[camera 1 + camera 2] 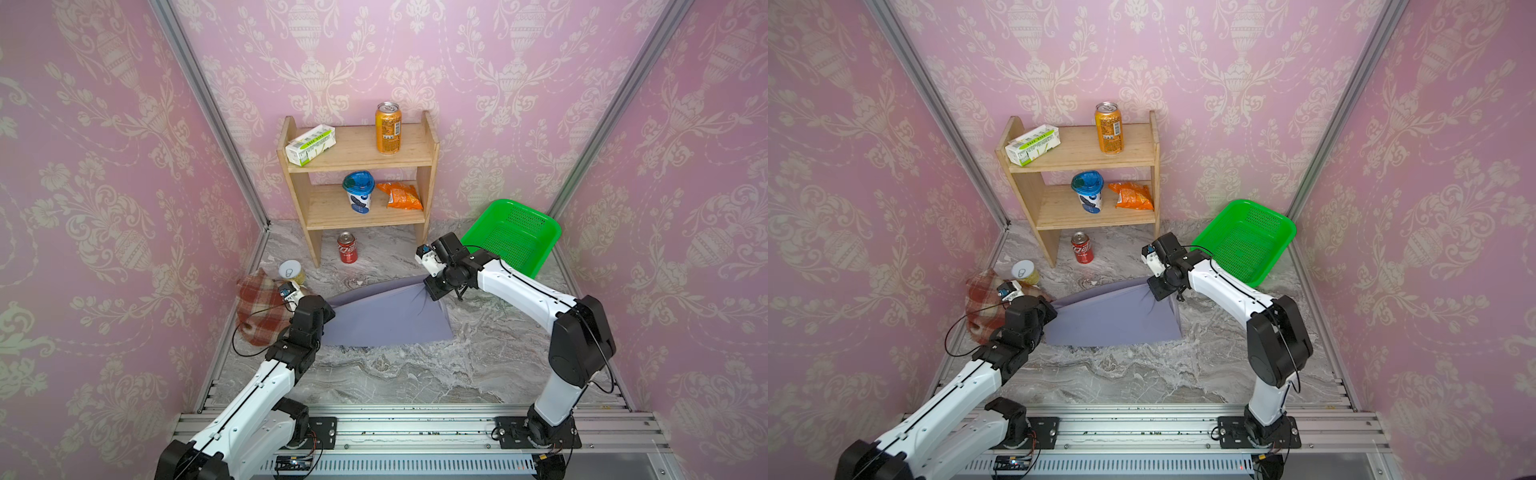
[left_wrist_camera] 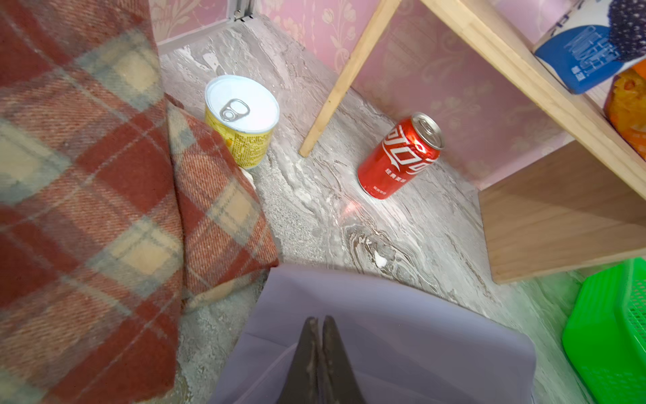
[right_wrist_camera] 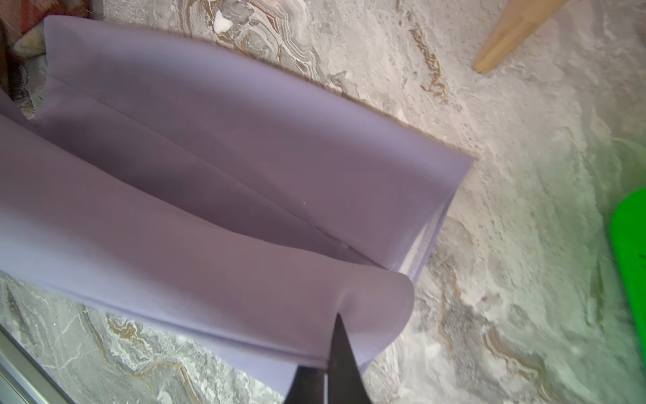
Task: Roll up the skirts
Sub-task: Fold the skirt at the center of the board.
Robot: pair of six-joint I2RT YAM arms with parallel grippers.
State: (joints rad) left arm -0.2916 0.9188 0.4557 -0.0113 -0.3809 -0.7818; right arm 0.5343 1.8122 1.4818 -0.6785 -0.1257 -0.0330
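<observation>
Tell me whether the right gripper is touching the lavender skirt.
Touching. The right wrist view shows the right gripper shut on a raised fold of the lavender skirt, with the cloth pinched between its jaws.

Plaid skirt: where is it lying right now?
In a top view the plaid skirt lies bunched by the left wall, beside the yellow tin, left of the lavender skirt.

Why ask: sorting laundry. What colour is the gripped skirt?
Skirt: plain lavender-grey; clearest in right wrist view.

Thick skirt (image 1: 257, 309) lies left of thin skirt (image 1: 382, 320), shelf (image 1: 357, 154) behind both
</observation>
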